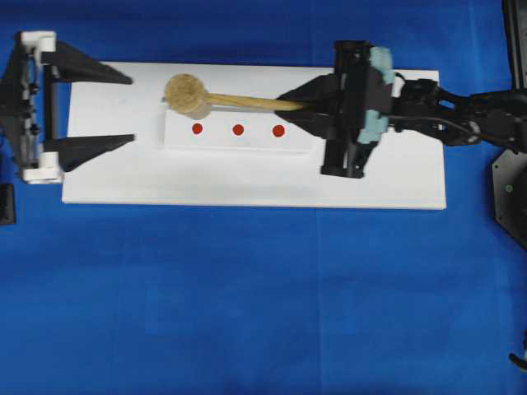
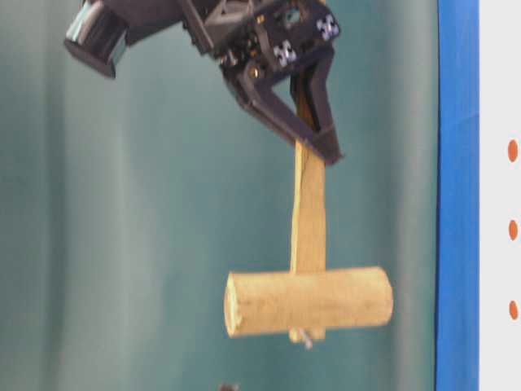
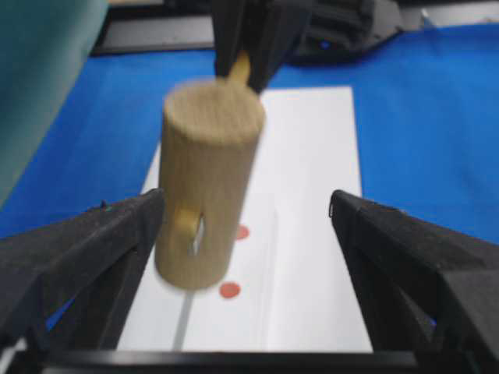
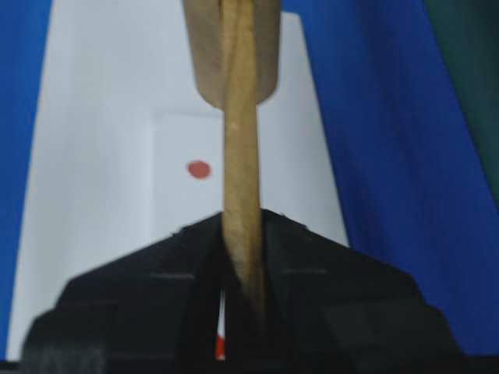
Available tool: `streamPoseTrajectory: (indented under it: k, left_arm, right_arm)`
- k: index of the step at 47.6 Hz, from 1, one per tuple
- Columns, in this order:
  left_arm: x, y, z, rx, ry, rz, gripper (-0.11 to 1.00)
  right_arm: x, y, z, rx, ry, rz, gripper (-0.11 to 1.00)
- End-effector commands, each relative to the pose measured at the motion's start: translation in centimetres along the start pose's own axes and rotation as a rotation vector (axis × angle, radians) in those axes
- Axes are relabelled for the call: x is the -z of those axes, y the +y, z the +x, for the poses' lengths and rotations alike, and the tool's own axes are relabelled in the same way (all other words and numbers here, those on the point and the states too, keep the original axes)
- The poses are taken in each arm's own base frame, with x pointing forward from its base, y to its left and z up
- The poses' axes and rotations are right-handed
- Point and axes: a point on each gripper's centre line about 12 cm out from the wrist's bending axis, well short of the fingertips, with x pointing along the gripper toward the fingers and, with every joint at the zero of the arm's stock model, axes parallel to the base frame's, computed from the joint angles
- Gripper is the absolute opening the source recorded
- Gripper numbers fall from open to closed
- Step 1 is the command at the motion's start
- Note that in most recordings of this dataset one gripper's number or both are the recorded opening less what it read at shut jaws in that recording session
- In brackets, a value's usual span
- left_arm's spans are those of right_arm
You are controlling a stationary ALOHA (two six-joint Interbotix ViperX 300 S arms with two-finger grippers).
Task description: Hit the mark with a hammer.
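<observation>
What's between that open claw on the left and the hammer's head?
Only bare white board, in the overhead view. The left end effector stands open, apart from the hammer.

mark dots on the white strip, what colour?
Red dots on the white strip; clearest in the overhead view.

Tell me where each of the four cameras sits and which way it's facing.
Overhead: straight down on the white board; left gripper open, right gripper holding the hammer.
Table-level: sideways from low; right gripper, hammer hanging.
Left wrist: between its open fingers, facing the hammer head.
Right wrist: along the handle, red mark beyond.
All four show the hammer.
</observation>
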Motion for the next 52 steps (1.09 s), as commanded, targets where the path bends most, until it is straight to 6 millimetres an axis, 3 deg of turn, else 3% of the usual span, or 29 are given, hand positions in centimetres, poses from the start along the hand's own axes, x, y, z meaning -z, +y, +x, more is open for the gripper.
streamPoseTrajectory:
  k: [1, 18, 35, 52]
  left_arm:
    - [-0.5, 0.1, -1.0, -0.002, -0.009, -0.002, 0.92]
    - [1.0, 0.0, -4.0, 0.005, 0.049, 0.015, 0.92]
    - [1.1, -0.1, -4.2, 0.006, 0.059, 0.002, 0.92]
    - [1.1, -0.1, -4.2, 0.006, 0.060, -0.003, 0.92]
  right_arm:
    - [-1.4, -0.4, -1.4, 0.016, -0.058, 0.030, 0.02]
    - [-0.8, -0.6, -2.1, 0.024, -0.046, 0.099, 0.02]
    - [-1.0, -0.4, -1.5, 0.023, -0.038, 0.128, 0.02]
    - [-2.1, 0.9, 1.1, 0.013, -0.035, 0.144, 0.02]
